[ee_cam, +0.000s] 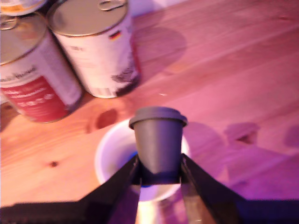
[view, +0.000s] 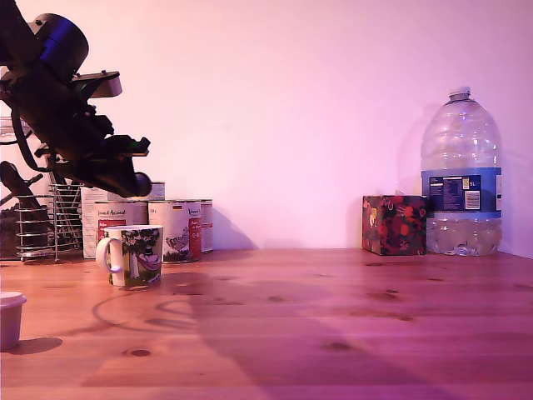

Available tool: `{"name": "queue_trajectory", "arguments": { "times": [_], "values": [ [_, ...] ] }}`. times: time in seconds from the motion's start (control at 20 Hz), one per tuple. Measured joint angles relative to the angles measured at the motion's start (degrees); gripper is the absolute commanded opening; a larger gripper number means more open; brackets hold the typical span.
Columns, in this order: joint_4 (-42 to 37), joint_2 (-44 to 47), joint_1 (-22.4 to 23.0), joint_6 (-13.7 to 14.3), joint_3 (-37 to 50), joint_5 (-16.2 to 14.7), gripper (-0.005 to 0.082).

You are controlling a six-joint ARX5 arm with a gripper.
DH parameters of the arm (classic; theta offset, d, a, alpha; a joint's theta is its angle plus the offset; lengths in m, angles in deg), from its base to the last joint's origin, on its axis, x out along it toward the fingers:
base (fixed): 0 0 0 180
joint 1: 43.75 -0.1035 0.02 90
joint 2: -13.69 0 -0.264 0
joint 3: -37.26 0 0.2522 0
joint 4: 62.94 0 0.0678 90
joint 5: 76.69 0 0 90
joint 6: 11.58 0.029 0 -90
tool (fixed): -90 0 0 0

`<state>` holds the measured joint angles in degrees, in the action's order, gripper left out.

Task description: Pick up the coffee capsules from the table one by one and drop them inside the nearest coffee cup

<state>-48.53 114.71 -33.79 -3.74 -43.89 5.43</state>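
Capsule (ee_cam: pixel 158 140) pinched btwn my fingers (ee_cam: pixel 122 179), held right over the mug's (ee_cam: pixel 103 156) open mouth.

Black tapered pod, wider rim pointing away from my wrist, narrow end clamped in my gripper (ee_cam: pixel 159 173); both fingers pressed against its sides. In wrist view the white rim of the mug rings the pod from below, w/ a bit of blue visible inside. Exterior view: my gripper (view: pixel 137 182) hangs above the printed mug (view: pixel 133 254), which stands on the pine table (view: pixel 333 325) at that view's left, handle toward that view's left. Two tins (ee_cam: pixel 70 56) stand just beside the mug. Small white tub (view: pixel 10 317) near exterior view's left edge. Water bottle (view: pixel 460 175) & floral box (view: pixel 393 225) side by side, at its right.
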Motion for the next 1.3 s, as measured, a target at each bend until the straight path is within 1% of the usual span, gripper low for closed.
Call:
{"name": "queue_trajectory", "arguments": {
  "times": [0.3, 0.85, 0.9, 0.95, 1.0, 1.05, 1.1, 1.15, 1.3],
  "values": [
    [5.29, 3.54, -1.01, 0.02, -4.24, 0.35, 0.0077],
    [6.75, 4.52, -1.09, 0.02, -5.11, 0.28, 0.0082],
    [6.75, 4.52, -1.09, 0.02, -5.14, 0.28, 0.0123],
    [6.75, 4.52, -1.09, 0.02, -5.11, 0.26, 0.0243],
    [6.75, 4.52, -1.09, 0.02, -5.11, 0.26, 0.0417],
    [6.75, 4.52, -1.09, 0.02, -5.11, 0.26, 0.0565],
    [6.73, 4.52, -1.09, 0.02, -5.11, 0.26, 0.0598],
    [6.71, 4.52, -1.09, 0.02, -5.11, 0.13, 0.0581],
    [6.16, 4.52, -1.09, 0.02, -5.11, -0.39, 0.0489]
  ]
}}
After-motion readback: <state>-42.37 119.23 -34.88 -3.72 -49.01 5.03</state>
